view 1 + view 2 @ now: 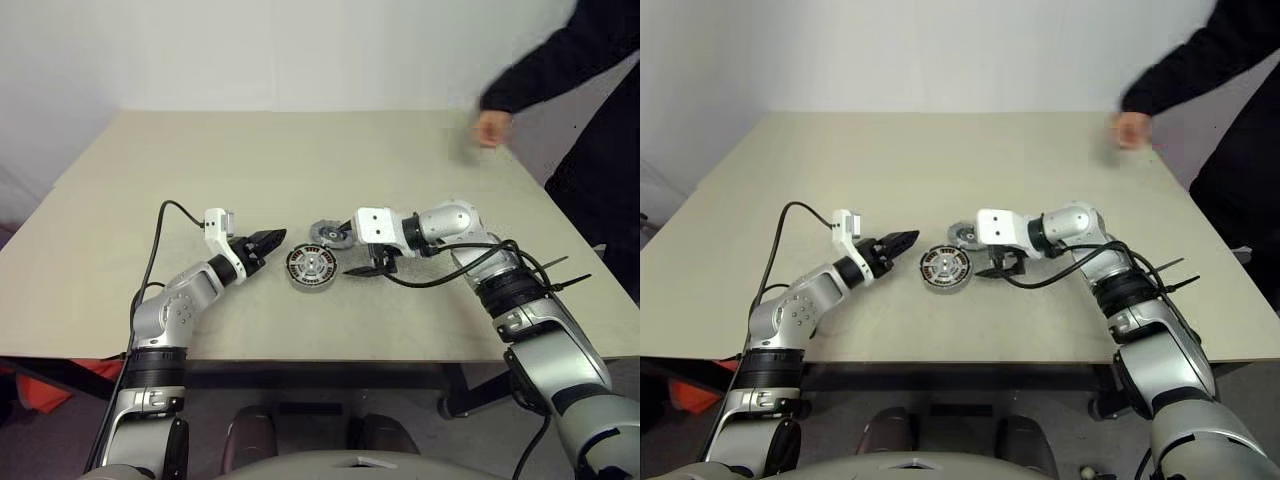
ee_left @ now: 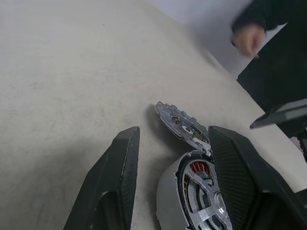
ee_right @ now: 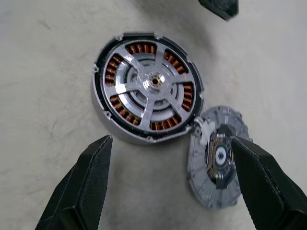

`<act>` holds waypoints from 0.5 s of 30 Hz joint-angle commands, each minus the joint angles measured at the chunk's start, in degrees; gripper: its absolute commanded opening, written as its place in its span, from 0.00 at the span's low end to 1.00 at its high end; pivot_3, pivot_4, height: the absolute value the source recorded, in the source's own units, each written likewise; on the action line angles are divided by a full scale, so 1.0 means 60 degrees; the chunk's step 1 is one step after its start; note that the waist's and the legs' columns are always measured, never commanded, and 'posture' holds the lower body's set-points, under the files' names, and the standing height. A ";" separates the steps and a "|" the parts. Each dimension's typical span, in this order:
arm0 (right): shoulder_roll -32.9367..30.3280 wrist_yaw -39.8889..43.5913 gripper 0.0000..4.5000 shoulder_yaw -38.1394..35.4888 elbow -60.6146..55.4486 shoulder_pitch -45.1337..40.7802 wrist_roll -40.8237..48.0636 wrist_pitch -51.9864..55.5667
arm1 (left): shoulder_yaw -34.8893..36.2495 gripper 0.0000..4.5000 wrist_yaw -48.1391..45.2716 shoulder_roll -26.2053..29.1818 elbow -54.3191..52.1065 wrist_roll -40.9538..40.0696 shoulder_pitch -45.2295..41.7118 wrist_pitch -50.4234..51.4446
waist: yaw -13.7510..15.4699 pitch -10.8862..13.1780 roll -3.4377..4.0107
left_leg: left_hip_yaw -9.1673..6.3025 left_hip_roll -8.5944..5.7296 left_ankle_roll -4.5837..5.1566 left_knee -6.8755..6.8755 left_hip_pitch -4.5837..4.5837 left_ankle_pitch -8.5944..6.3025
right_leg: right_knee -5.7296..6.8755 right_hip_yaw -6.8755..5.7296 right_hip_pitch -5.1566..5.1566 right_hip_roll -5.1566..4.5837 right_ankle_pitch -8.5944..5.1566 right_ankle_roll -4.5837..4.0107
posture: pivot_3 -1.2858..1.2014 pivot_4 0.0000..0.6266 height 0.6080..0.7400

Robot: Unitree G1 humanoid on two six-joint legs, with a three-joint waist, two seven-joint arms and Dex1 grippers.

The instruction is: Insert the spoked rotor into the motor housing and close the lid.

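We see the motor housing (image 3: 147, 88) on the table (image 1: 300, 160) with the spoked rotor (image 3: 152, 81) seated inside, between the open, empty left gripper (image 1: 272, 240) and the open, empty right gripper (image 1: 362, 268), and the lid (image 3: 216, 155) lies just beside it.

Beige table (image 1: 300, 160): motor housing (image 3: 144, 91) with spoked rotor (image 3: 152, 85) seated inside near front edge; lid (image 3: 213, 163) lying touching housing's rim.
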 commanded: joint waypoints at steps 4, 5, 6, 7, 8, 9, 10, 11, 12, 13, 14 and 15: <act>0.0165 -0.0107 0.99 -0.0087 0.0240 -0.0440 -0.0092 -0.0428 | 0.0116 0.54 -0.0084 0.0103 -0.0439 -0.0063 -0.0057 -0.0098 | 0.0002 0.0000 0.0000 | -0.0001 0.0003 -0.0001 0.0001 0.0004 0.0000 | 0.0008 0.0000 0.0000 0.0002 0.0000 0.0000 | 0.52 0.00 1.00; 0.0180 -0.0112 0.99 -0.0079 0.0229 -0.0414 -0.0103 -0.0438 | 0.0120 0.54 -0.0087 0.0110 -0.0434 -0.0063 -0.0055 -0.0094 | 0.0001 0.0000 0.0000 | -0.0001 0.0003 -0.0001 0.0001 0.0004 0.0000 | 0.0009 0.0000 0.0000 0.0002 0.0000 0.0000 | 0.52 0.00 1.00; 0.0190 -0.0118 0.99 -0.0077 0.0227 -0.0392 -0.0118 -0.0451 | 0.0123 0.54 -0.0092 0.0115 -0.0425 -0.0061 -0.0054 -0.0094 | 0.0001 0.0000 0.0000 | -0.0001 0.0003 -0.0001 0.0001 0.0002 0.0000 | 0.0008 0.0000 -0.0001 0.0002 0.0000 0.0000 | 0.52 0.00 1.00; 0.0198 -0.0122 0.99 -0.0085 0.0226 -0.0384 -0.0128 -0.0448 | 0.0126 0.54 -0.0098 0.0123 -0.0403 -0.0057 -0.0068 -0.0093 | 0.0000 0.0000 0.0000 | -0.0001 0.0002 -0.0001 0.0001 0.0001 0.0000 | 0.0008 0.0000 -0.0001 0.0001 0.0000 0.0000 | 0.52 0.00 1.00; 0.0203 -0.0124 0.99 -0.0102 0.0228 -0.0385 -0.0135 -0.0434 | 0.0127 0.54 -0.0105 0.0130 -0.0380 -0.0055 -0.0086 -0.0092 | 0.0000 0.0000 0.0000 | -0.0001 0.0002 0.0000 0.0001 0.0001 0.0000 | 0.0008 0.0000 -0.0001 0.0001 0.0000 -0.0001 | 0.52 0.00 1.00; 0.0209 -0.0132 0.99 -0.0123 0.0233 -0.0392 -0.0145 -0.0423 | 0.0129 0.54 -0.0113 0.0138 -0.0356 -0.0052 -0.0106 -0.0092 | 0.0000 0.0000 0.0000 | -0.0001 0.0002 0.0000 0.0001 0.0001 0.0000 | 0.0008 0.0000 -0.0002 0.0001 0.0000 0.0000 | 0.52 0.00 1.00; 0.0209 -0.0142 0.99 -0.0142 0.0251 -0.0403 -0.0157 -0.0421 | 0.0126 0.54 -0.0119 0.0142 -0.0328 -0.0048 -0.0133 -0.0091 | 0.0000 0.0000 0.0000 | -0.0001 0.0002 0.0000 0.0001 0.0001 0.0000 | 0.0009 0.0000 -0.0002 0.0001 0.0000 -0.0001 | 0.52 0.00 1.00; 0.0205 -0.0171 0.99 -0.0160 0.0273 -0.0413 -0.0173 -0.0427 | 0.0118 0.54 -0.0121 0.0144 -0.0303 -0.0039 -0.0160 -0.0093 | 0.0000 0.0000 0.0000 | -0.0001 0.0002 0.0000 0.0001 0.0002 0.0000 | 0.0009 0.0000 -0.0002 0.0001 0.0000 -0.0001 | 0.52 0.00 1.00; 0.0203 -0.0190 0.99 -0.0168 0.0289 -0.0421 -0.0184 -0.0424 | 0.0112 0.54 -0.0121 0.0145 -0.0284 -0.0033 -0.0183 -0.0095 | 0.0000 0.0000 0.0000 | -0.0001 0.0002 0.0000 0.0001 0.0002 0.0000 | 0.0010 0.0000 -0.0002 0.0001 0.0000 -0.0001 | 0.52 0.00 1.00; 0.0199 -0.0201 0.99 -0.0173 0.0295 -0.0419 -0.0188 -0.0420 | 0.0105 0.54 -0.0122 0.0145 -0.0269 -0.0027 -0.0199 -0.0097 | 0.0000 0.0000 0.0000 | -0.0001 0.0002 0.0000 0.0002 0.0003 0.0000 | 0.0012 0.0000 -0.0002 0.0001 0.0000 -0.0001 | 0.52 0.00 1.00; 0.0198 -0.0213 0.99 -0.0175 0.0287 -0.0405 -0.0190 -0.0413 | 0.0103 0.54 -0.0129 0.0148 -0.0258 -0.0026 -0.0206 -0.0099 | 0.0000 0.0000 0.0000 | -0.0001 0.0002 -0.0001 0.0002 0.0003 0.0001 | 0.0012 0.0000 -0.0002 0.0001 0.0000 -0.0001 | 0.52 0.00 1.00; 0.0199 -0.0220 0.99 -0.0173 0.0280 -0.0395 -0.0190 -0.0407 | 0.0103 0.54 -0.0136 0.0152 -0.0252 -0.0026 -0.0208 -0.0101 | -0.0001 0.0000 0.0000 | -0.0001 0.0003 -0.0001 0.0002 0.0003 0.0001 | 0.0013 0.0000 -0.0002 0.0002 0.0000 -0.0001 | 0.52 0.00 1.00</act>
